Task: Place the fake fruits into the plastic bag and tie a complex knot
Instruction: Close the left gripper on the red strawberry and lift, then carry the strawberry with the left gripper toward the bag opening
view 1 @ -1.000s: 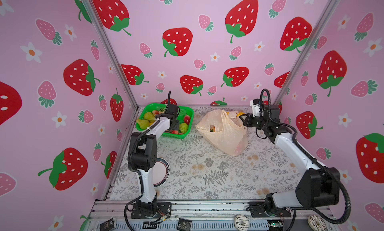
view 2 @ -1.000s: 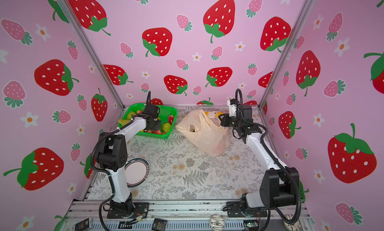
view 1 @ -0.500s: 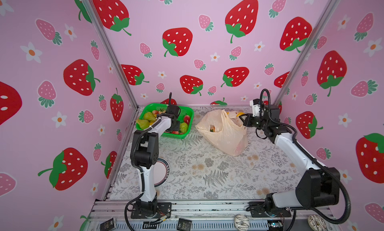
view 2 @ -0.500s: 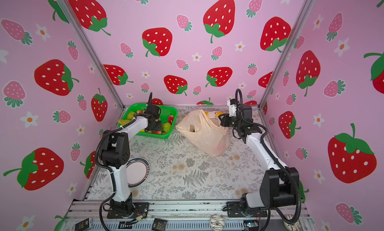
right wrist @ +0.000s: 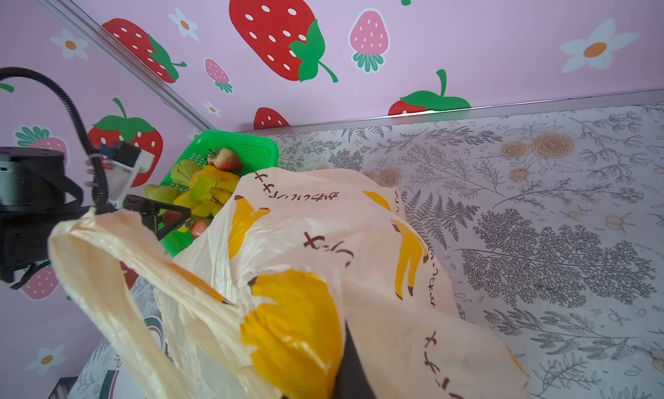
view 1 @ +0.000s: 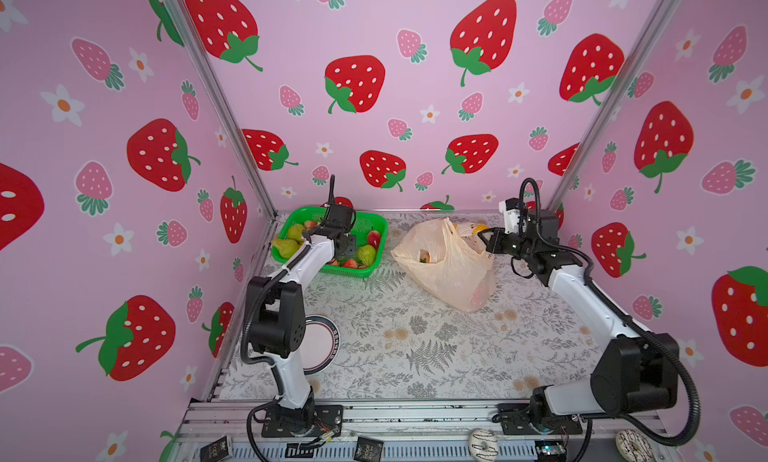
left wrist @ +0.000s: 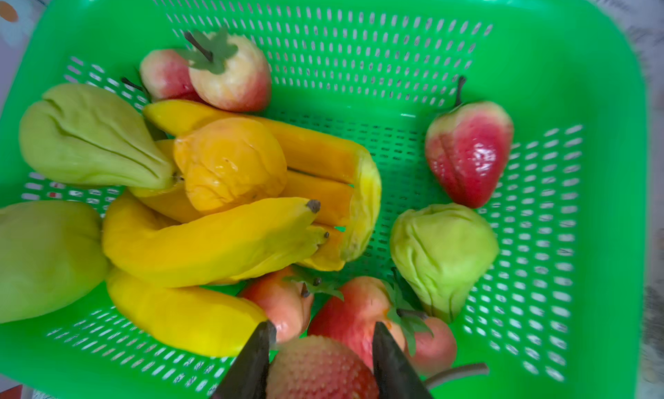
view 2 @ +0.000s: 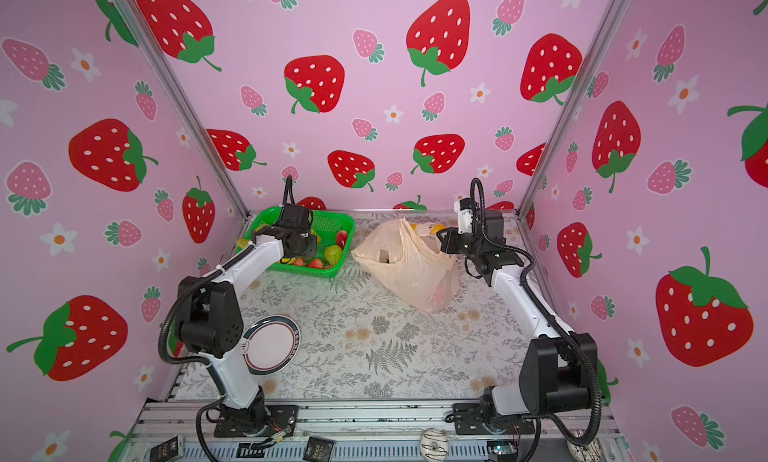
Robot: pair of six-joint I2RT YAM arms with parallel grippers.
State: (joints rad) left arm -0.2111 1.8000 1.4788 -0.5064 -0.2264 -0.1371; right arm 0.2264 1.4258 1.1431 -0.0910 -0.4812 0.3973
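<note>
The plastic bag (right wrist: 359, 235) carries brown Japanese-style script, rotated in the right wrist view and not reliably readable. Well in front of the bag, 2 black cards (view 2: 167, 448) on the front rail (view 2: 374, 414) show pale lettering resembling "face". Rim lettering on the plate (view 2: 272, 343) is too small to read.

Peach bag (view 1: 453, 272) slumped open — fruits (left wrist: 215, 242) mostly in green basket (left wrist: 593, 74).

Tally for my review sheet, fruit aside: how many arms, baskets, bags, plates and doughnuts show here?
Arms: 2
Green basket: 1
Plastic bag: 1
Plate: 1
Doughnuts: 2
Total: 7
</note>
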